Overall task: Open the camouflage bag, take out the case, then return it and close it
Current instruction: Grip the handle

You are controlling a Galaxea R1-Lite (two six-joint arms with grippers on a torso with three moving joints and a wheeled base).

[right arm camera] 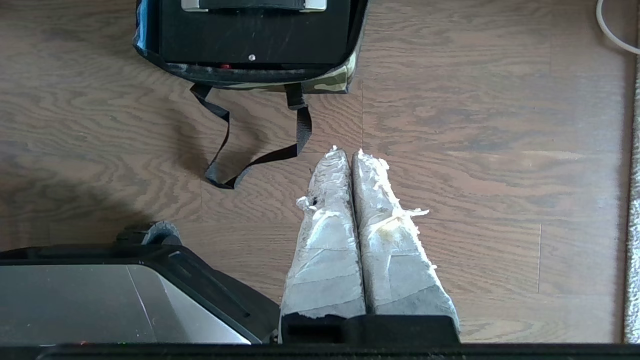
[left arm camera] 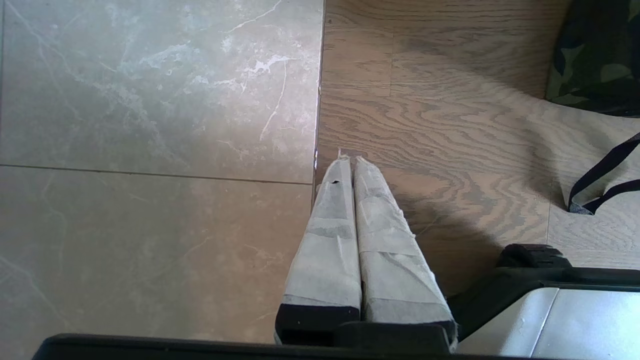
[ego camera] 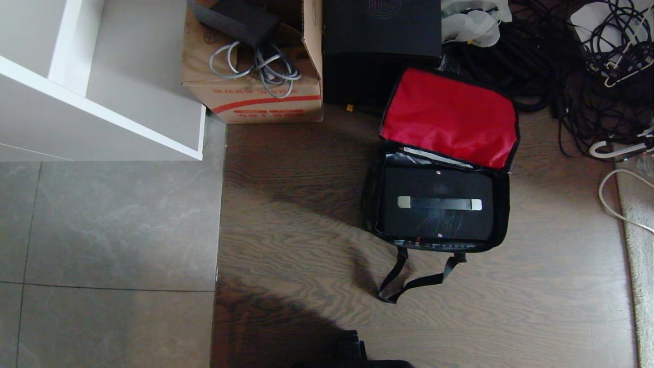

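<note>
crowding camouflage bag (ego camera: 503,204): carton (ego camera: 255,97), cables (ego camera: 587,66)

Head looks down; all views share bag (ego camera: 444,168).

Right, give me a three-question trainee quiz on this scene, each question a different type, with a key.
1. True or false: the camouflage bag has its lid zipped shut.
2. Where is the case? A) on the cardboard carton B) inside the bag C) on the tiled floor
3. Fill in: the fingers of the left gripper and the right gripper are pressed ____, holding nothing.

Key:
1. False; the lid stands open, showing its red lining.
2. B; its strap handle faces up.
3. together (shut), above bare wood floor, short of the bag.
</note>
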